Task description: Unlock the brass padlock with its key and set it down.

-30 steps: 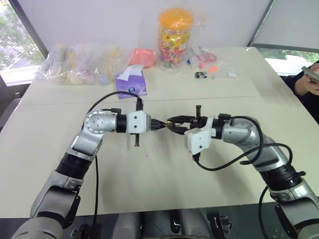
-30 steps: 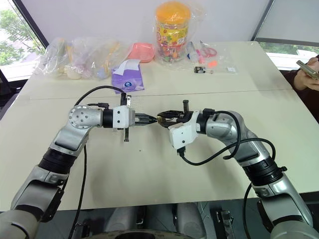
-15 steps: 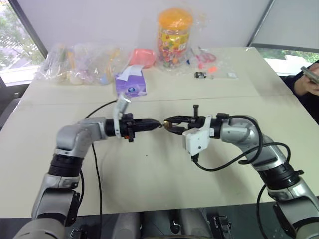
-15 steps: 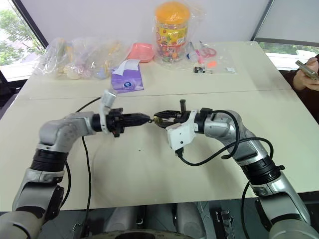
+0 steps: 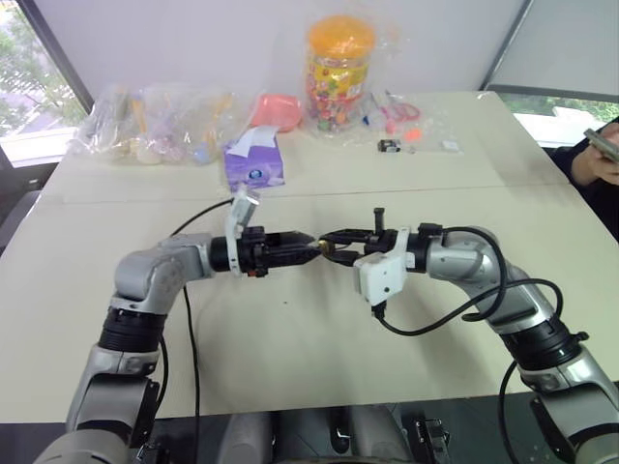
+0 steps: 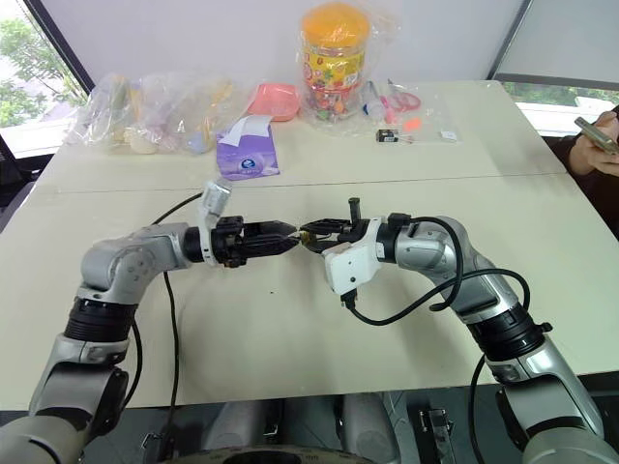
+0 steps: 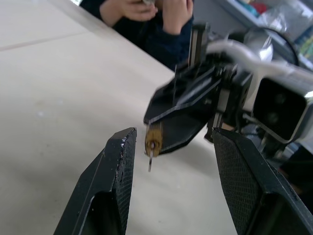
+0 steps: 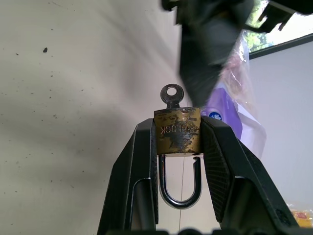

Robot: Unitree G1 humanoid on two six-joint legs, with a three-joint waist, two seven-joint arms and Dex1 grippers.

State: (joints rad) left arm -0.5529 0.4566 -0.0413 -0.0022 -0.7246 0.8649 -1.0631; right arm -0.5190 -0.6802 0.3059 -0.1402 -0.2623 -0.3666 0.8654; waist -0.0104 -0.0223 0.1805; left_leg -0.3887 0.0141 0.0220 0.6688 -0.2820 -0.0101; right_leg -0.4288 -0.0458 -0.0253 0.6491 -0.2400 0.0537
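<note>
Along the far edge of the pale beige tabletop (image 5: 290, 367): clear plastic bags of mixed items (image 5: 155, 124), a purple tissue pack (image 5: 255, 162), a coral-pink bowl (image 5: 275, 106), a tall orange-lidded clear jar of colourful sweets (image 5: 339, 72), pink-handled scissors (image 5: 398, 111), a small black-and-white item (image 5: 390, 146).

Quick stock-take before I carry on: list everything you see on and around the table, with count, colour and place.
brass padlock: 1, gold with silver shackle, clamped in the right gripper above the table
key: 1, silver, in the padlock's keyhole
table: 1, beige
candy jar: 1, orange lid, far edge, centre
tissue pack: 1, purple, far side
clear bags: several, far left
pink dish: 1, beside the jar
small black-and-white item: 1, right of the jar
person's hands: holding a phone, far right
left gripper: black, open, around the key end
right gripper: black, shut on the padlock
</note>
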